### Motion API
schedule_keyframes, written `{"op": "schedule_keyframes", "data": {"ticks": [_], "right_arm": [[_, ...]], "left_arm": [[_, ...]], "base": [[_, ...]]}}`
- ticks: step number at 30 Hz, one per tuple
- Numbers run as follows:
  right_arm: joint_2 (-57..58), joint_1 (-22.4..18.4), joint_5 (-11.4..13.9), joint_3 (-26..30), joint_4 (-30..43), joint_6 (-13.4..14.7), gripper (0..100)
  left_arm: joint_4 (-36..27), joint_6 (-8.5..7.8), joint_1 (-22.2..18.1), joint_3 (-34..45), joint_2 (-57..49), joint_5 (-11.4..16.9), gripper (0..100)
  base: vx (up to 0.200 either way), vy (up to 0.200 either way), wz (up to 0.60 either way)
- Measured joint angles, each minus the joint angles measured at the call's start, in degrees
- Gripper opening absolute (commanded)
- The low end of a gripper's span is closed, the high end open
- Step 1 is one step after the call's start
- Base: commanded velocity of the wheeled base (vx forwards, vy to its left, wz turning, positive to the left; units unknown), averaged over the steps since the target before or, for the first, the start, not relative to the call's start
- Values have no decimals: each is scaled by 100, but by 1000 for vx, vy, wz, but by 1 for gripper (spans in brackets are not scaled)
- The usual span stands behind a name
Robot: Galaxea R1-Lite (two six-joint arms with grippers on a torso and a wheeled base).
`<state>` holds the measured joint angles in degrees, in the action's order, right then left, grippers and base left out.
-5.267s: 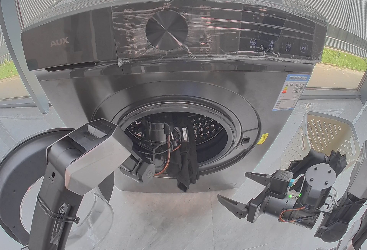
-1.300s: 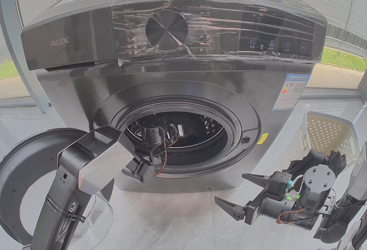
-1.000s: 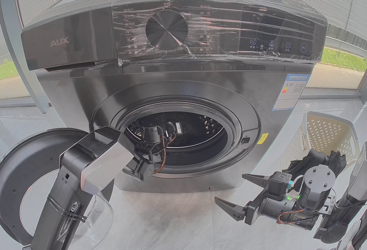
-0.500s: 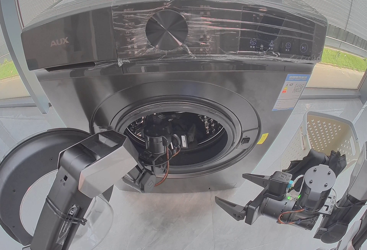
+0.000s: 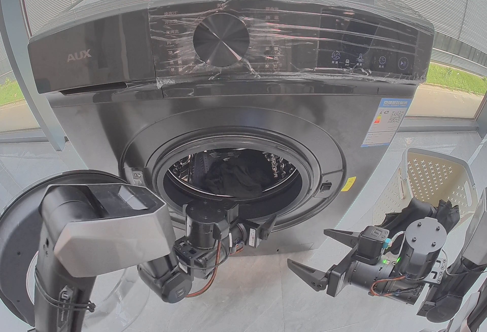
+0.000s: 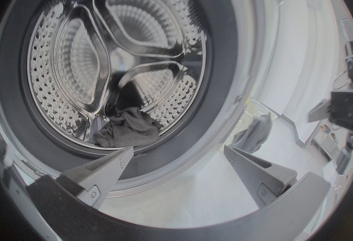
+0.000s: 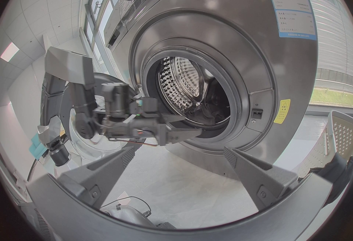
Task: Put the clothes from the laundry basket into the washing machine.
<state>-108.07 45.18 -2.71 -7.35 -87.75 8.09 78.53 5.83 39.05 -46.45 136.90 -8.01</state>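
**Desk:** Where is the clothing?

**Operator:** I see one dark crumpled garment [image 5: 236, 178] lying at the bottom of the perforated steel drum [image 6: 110, 50], inside the dark grey front-loading washing machine [image 5: 284, 110]. More dark clothes [image 5: 449, 210] sit in the white perforated plastic laundry basket [image 5: 439, 176], which stands on the floor to the right of the machine.

**Desk:** And your left claw?

**Operator:** My left claw [image 6: 177, 149] is outside the drum, just in front of the lower rim of the round opening and pointing right. It is released, its fingers spread wide with nothing between them. Through its wrist camera I look past the fingertips straight into the drum at the garment.

**Desk:** The right one?

**Operator:** My right claw [image 5: 308, 247] hangs low over the pale grey tiled floor [image 5: 253, 297], to the right of the opening and on the near side of the basket. It is also released and empty, with its fingers pointing left toward the other arm. The two claws are apart.

**Desk:** The door?

**Operator:** The round glass door [image 5: 15, 226] stands swung fully open on the left of the machine, behind my left arm.
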Motion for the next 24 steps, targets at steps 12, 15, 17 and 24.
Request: {"op": "schedule_keyframes", "data": {"ticks": [12, 15, 17, 24], "right_arm": [[254, -375, -11, 30, 0, -44, 100], [344, -491, -9, 55, 5, -60, 100], [396, -549, -9, 61, 7, -62, 100], [525, -664, -7, 79, 13, -63, 100]], "left_arm": [[906, 7, 544, 2421, -1992, -450, 100], [959, 7, 616, 2900, -2595, -1000, 100], [981, 73, 640, 3179, -2955, -1407, 100], [1029, 385, 500, 3791, -3775, -1538, 100]], "base": [[0, 0, 0], [0, 0, 0], [0, 0, 0], [0, 0, 0]]}}
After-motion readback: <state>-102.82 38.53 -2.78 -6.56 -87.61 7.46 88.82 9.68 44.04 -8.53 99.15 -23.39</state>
